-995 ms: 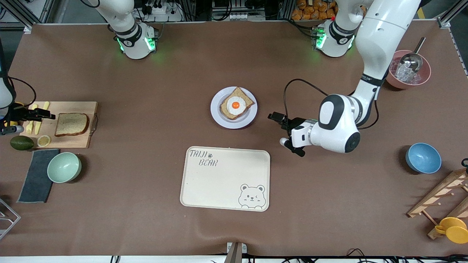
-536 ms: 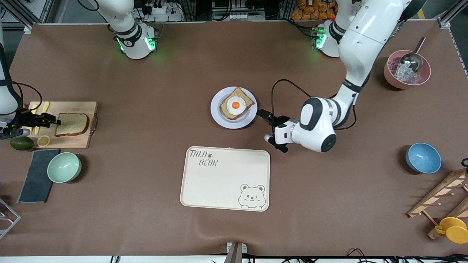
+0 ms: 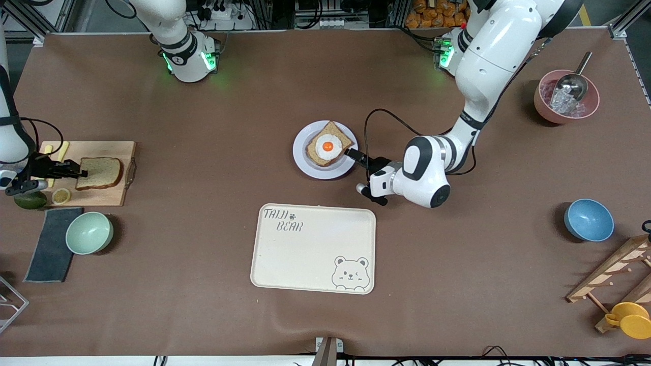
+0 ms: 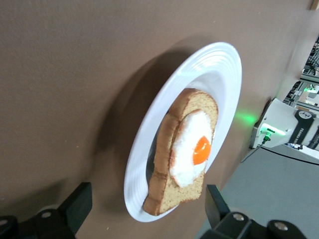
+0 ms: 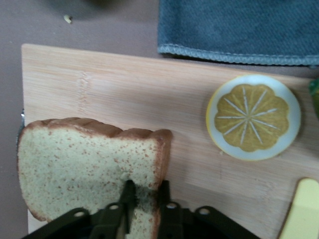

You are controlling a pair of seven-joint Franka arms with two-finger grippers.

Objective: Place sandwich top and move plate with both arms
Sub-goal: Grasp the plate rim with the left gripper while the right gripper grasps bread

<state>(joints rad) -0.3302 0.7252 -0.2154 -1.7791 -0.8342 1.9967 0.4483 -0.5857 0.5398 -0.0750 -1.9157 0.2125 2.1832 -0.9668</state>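
I work in a robot lab, not a real kitchen. My two white arms are bolted to a big brown table (image 3: pixel 203 315), and green lights glow on my bases (image 3: pixel 189 60). Metal frame bars (image 3: pixel 628 20), plugs and black cables (image 3: pixel 224 10) stand along the table's far edge. The food looks like toy food.

My arms (image 3: pixel 488 46) are glossy white; my grippers are black. The sandwich top (image 5: pixel 89 169) is pale tan, speckled brown, with a darker brown crust. The cutting board (image 5: pixel 149 99) beneath it is light wood with fine grain. The lemon slice (image 5: pixel 253 117) is yellow with white radial lines. The cloth (image 5: pixel 239 30) is grey-blue. The plate (image 4: pixel 219 64) is white with concentric ridges. Its egg (image 4: pixel 192 149) is white with an orange yolk. The table (image 3: pixel 203 315) is brown.
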